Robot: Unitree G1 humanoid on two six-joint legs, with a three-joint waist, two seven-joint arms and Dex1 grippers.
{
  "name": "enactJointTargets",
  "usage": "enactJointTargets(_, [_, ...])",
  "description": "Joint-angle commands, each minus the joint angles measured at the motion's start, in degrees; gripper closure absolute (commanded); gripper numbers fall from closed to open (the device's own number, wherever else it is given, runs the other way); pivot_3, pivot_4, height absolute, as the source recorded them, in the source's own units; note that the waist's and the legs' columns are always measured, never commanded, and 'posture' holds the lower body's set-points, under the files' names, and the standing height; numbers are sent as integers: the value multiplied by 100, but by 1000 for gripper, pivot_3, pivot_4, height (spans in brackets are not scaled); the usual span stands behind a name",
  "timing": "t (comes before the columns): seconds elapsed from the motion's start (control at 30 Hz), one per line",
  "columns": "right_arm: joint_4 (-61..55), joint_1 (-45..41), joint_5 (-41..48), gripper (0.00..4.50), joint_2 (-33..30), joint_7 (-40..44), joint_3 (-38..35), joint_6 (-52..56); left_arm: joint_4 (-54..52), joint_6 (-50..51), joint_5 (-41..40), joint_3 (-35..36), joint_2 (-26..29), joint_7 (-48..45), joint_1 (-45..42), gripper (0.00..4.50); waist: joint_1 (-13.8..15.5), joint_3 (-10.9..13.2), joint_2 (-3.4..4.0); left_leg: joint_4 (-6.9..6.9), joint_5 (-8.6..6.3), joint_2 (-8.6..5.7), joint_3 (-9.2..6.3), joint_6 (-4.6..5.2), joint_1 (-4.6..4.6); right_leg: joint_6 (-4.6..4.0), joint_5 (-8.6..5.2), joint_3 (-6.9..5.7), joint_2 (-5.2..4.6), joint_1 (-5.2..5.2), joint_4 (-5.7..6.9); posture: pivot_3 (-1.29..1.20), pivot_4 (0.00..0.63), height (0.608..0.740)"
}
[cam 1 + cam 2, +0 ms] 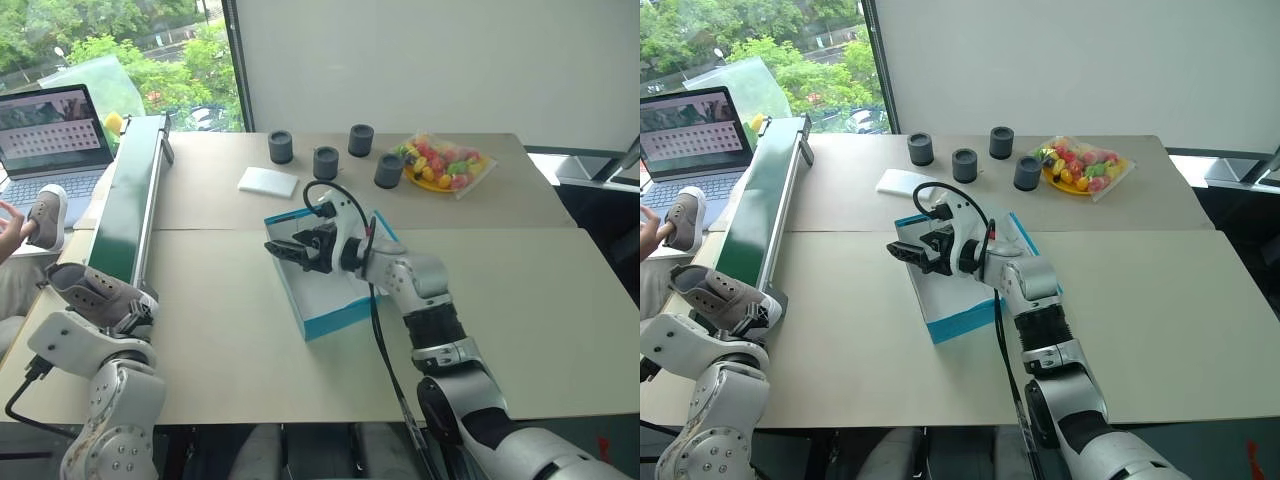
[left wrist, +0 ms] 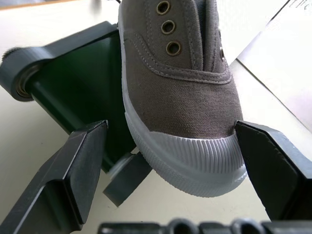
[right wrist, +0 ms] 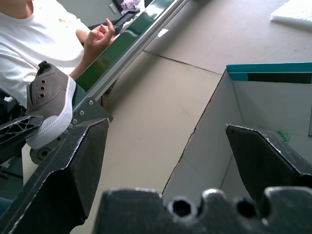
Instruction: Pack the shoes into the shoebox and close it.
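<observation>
My left gripper point(image 2: 165, 161) stands open around the toe of one shoe point(image 1: 95, 290) at the conveyor point(image 1: 130, 200) end; close squarely across the toe. Right gripper point(image 1: 290, 250), open, hovers over the shoebox point(image 1: 330, 290).

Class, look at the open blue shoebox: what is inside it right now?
The shoebox shows only bare white interior; no shoe lies in what can be seen. The open right gripper and its arm hang over the box, hiding part of the floor.

The bright blue shoebox point(image 1: 330, 285) stands open, white inside. One grey-taupe sneaker point(image 1: 95, 292) sits well left of the shoebox; the other sneaker point(image 1: 45, 216) lies farther left.
</observation>
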Motion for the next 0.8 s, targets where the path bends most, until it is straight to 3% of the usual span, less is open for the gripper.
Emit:
enactJointTargets(0.03, [-248, -3, 123, 0, 33, -32, -89, -146, 146, -116, -136, 136, 51, 67, -215, 84, 1, 0, 0, 0, 0, 0, 0, 0, 0, 0, 0, 0, 0, 0, 0, 0, 150, 726])
enactJointTargets(0.53, [-246, -36, 134, 0, 58, -105, -157, -174, 235, -412, -411, 167, 78, 139, -323, 84, 1, 0, 0, -1, 0, 0, 0, 0, -1, 1, 2, 0, 0, -1, -1, 0, 150, 726])
enactJointTargets(0.67, [-248, -38, 140, 0, 57, -118, -180, -170, 243, -439, -442, 178, 88, 169, -295, 958, 6, 0, 0, 0, 0, 0, 0, 0, -2, 1, 2, 0, 0, -1, -1, 0, 150, 726])
enactJointTargets(0.8, [-255, -33, 145, 0, 52, -128, -197, -161, 253, -489, -475, 190, 94, 176, -267, 2295, 14, 0, 0, 0, 0, 0, -1, 0, -2, 1, 2, 0, 0, -1, -1, 0, 150, 726])
